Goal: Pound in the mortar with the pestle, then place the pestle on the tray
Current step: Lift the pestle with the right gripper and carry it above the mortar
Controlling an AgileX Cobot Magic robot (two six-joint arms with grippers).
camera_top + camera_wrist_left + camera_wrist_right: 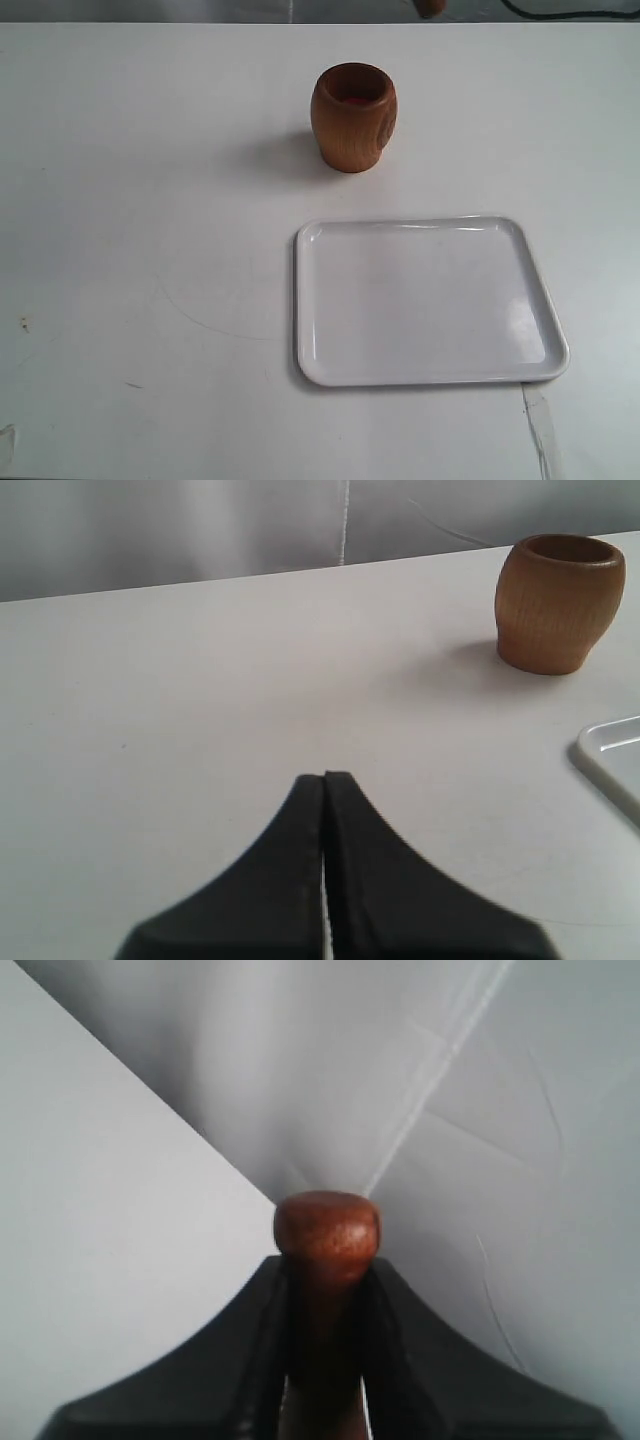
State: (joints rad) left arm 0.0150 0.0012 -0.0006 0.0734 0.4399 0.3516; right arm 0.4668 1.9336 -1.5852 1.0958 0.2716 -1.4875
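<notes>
Upright mortar [353, 117] near tray [425, 300]; pestle [327, 1235] between jaws

The right claw [327, 1265] is clamped on the pestle [327, 1228], with its two black fingers [245, 1335] pressed against the dark reddish-brown shaft on either side. The pestle's rounded, glossy end sticks out just past the fingertips and faces away from the camera. Beyond it, a flat white stretch of desk [100, 1220] fills one side and ends in a straight edge. A pale grey backdrop [300, 1060] takes up the rest, crossed by a thin light seam [440, 1080] and a few faint creases.
</notes>
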